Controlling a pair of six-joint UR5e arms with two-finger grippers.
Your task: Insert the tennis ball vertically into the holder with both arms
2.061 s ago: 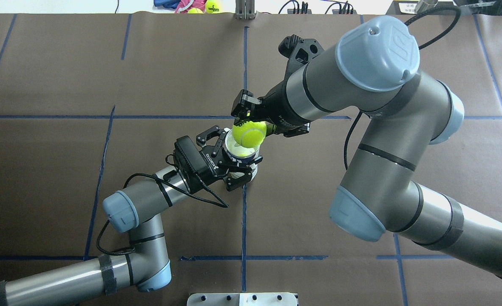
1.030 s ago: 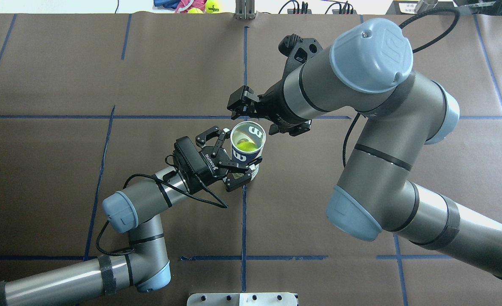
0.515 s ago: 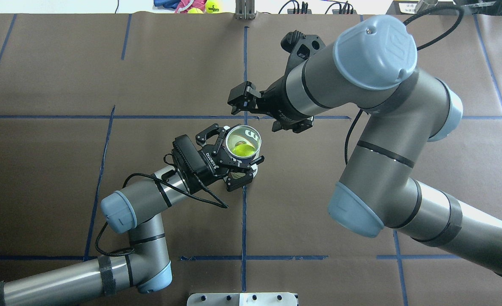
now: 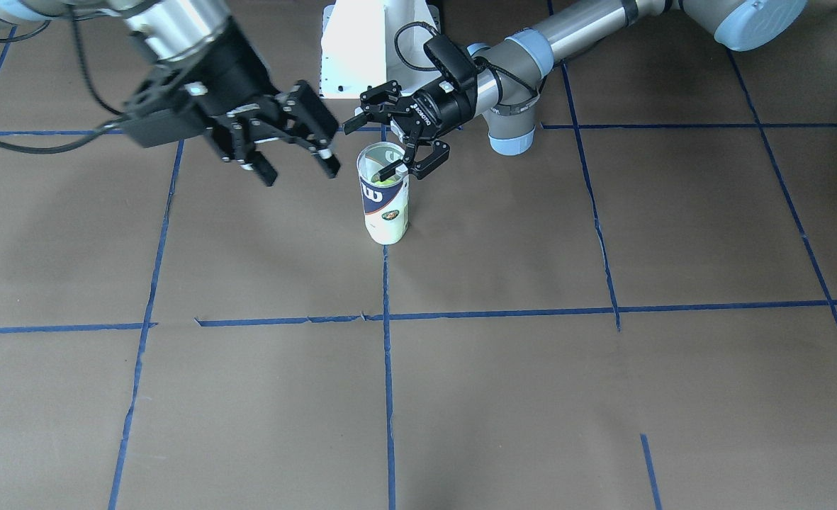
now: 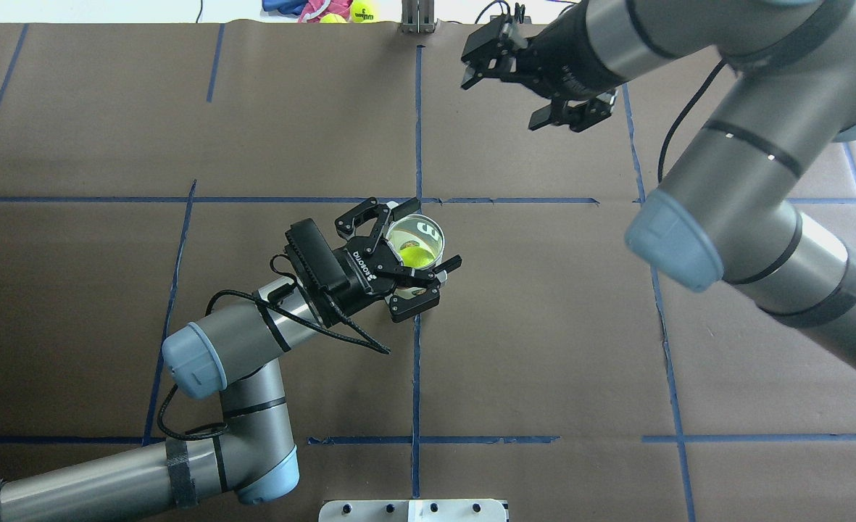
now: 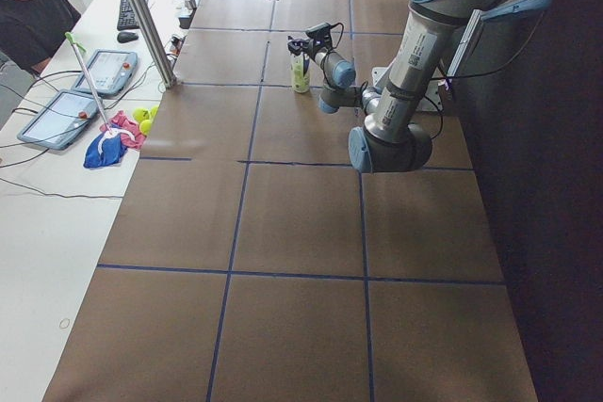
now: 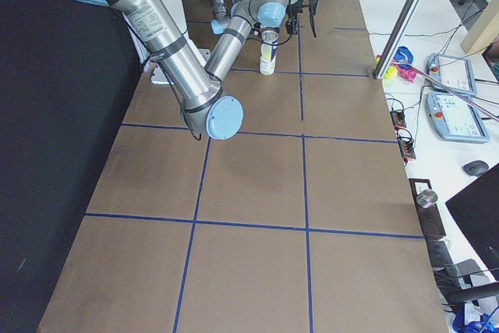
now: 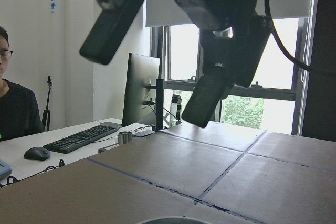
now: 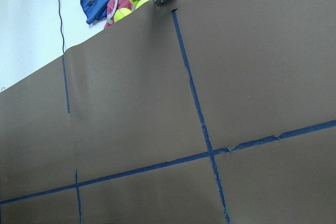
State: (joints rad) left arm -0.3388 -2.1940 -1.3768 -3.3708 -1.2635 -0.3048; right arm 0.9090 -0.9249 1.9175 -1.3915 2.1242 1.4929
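Note:
The holder [image 4: 384, 205] stands upright on the brown table, mouth up [image 5: 435, 232]. The yellow-green tennis ball [image 5: 417, 255] lies inside it and shows through the clear top [image 4: 388, 182]. My left gripper [image 5: 438, 232] is just above the holder's top. It is open, with a finger on each side of the rim. In the front view a gap shows between one finger and the rim [image 4: 366, 150]. My right gripper [image 5: 500, 105] hangs open and empty, well back from the holder towards the table's far edge [image 4: 301, 176].
Loose tennis balls and a coloured cloth [image 5: 362, 11] lie past the far edge beside a metal post [image 5: 417, 18]. The white robot base [image 4: 379, 49] stands behind the holder. A person [image 6: 28, 7] sits at a side desk with tablets. Blue tape lines cross the mat.
The ball left my right gripper and dropped into the holder. The right gripper, now open, pulled far back and to the right. My left gripper rose up off the holder and its fingers spread slightly.

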